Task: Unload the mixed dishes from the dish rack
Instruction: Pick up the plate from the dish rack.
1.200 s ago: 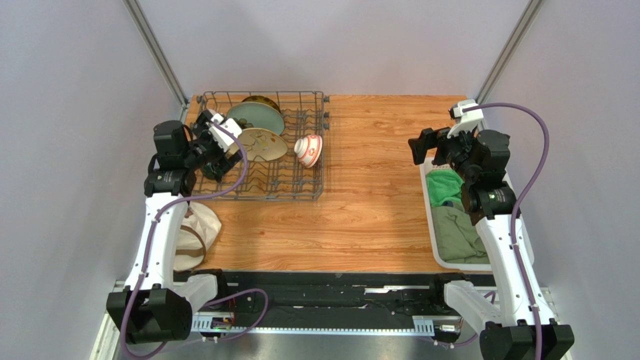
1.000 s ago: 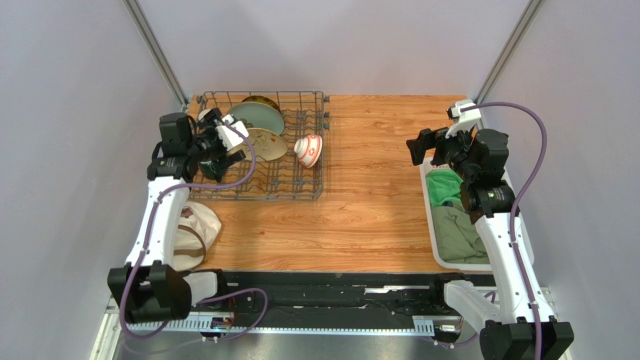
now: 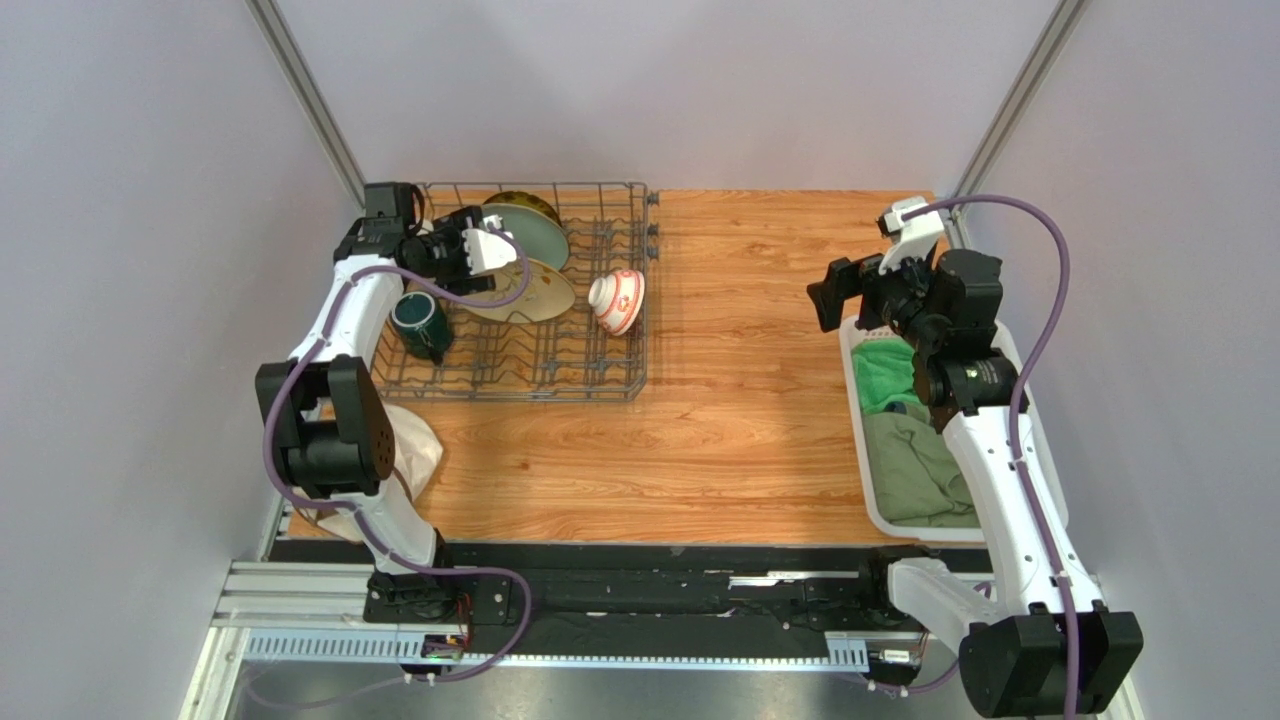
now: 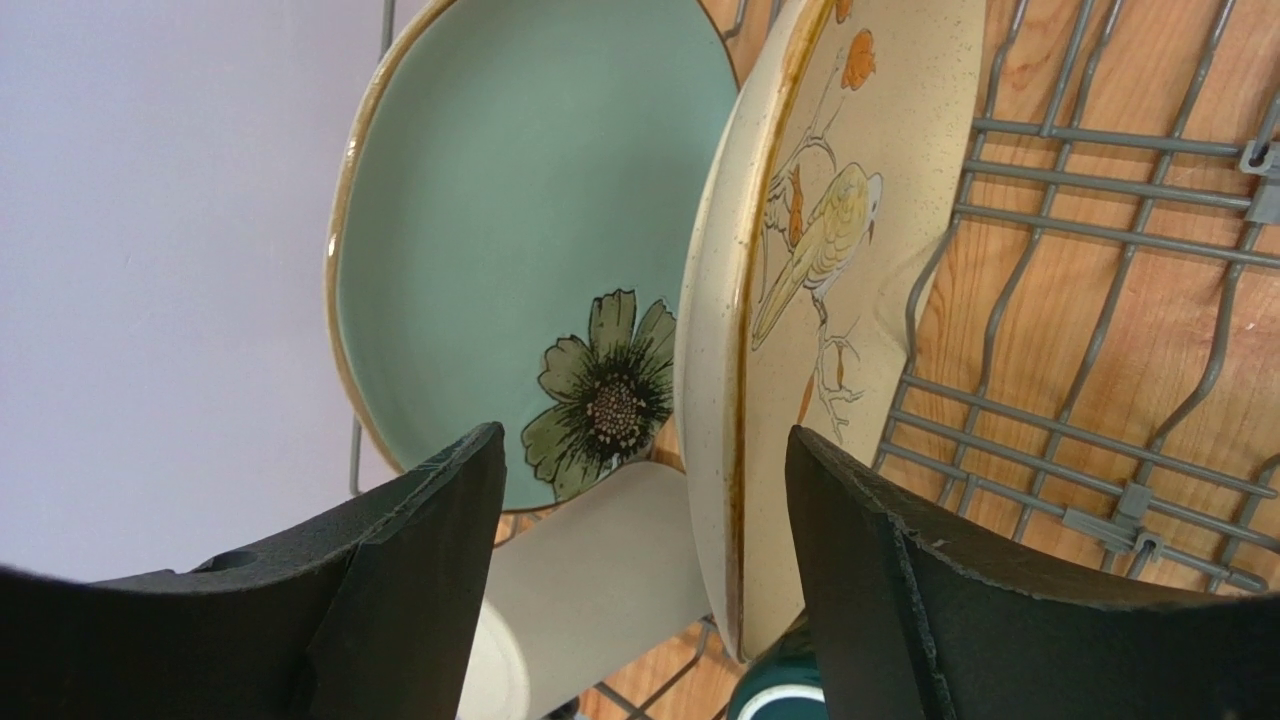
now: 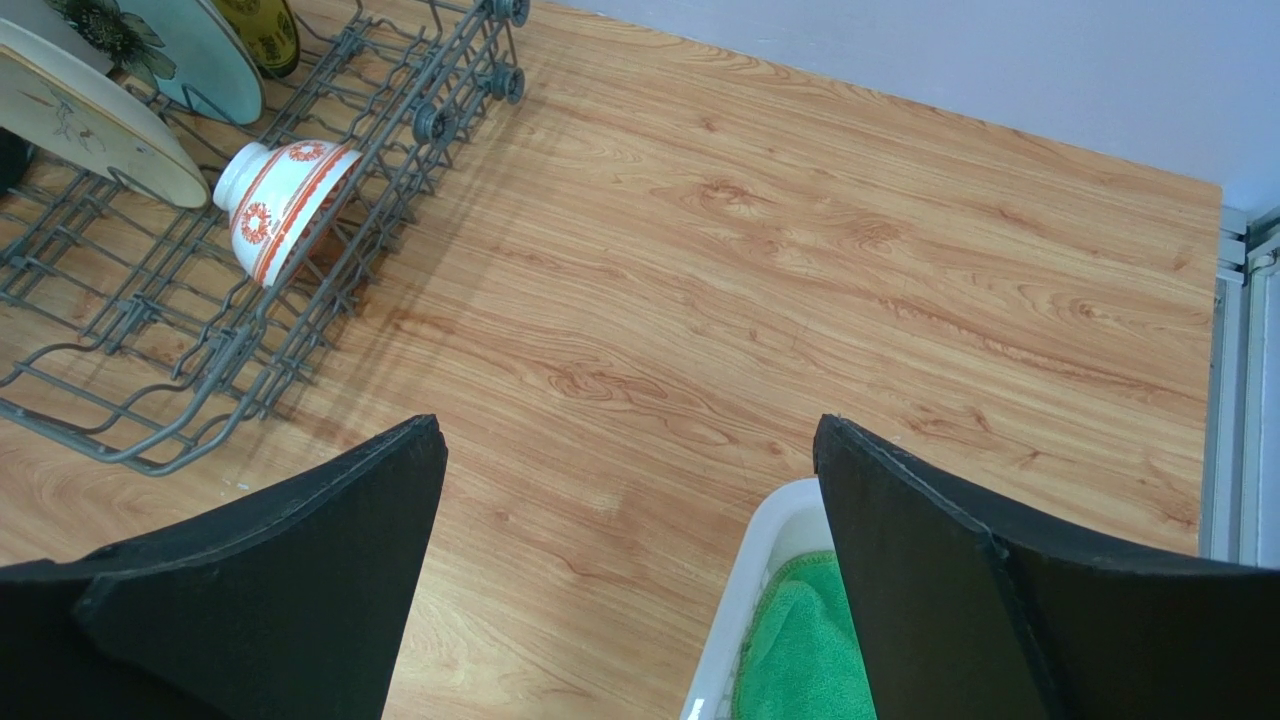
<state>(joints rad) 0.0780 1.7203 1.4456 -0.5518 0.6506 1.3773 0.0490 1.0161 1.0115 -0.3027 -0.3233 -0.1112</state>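
The grey wire dish rack stands at the table's far left. In it stand the pale green flowered plate, the cream plate and, behind them, the yellow-and-dark patterned plate. The red-and-white bowl lies on its side at the right, the dark green mug at the left. My left gripper is open above the plates. In the left wrist view its jaws straddle the beige cup and the cream plate's rim. My right gripper is open and empty over bare table.
A white slotted basket with green cloths stands at the right edge; its corner lies under my right gripper. A cream bag lies at the front left. The bowl and the rack show in the right wrist view.
My left arm has come down lower over the rack's left side, with the gripper now over the plates. The mug has come into view. The right arm has barely shifted.
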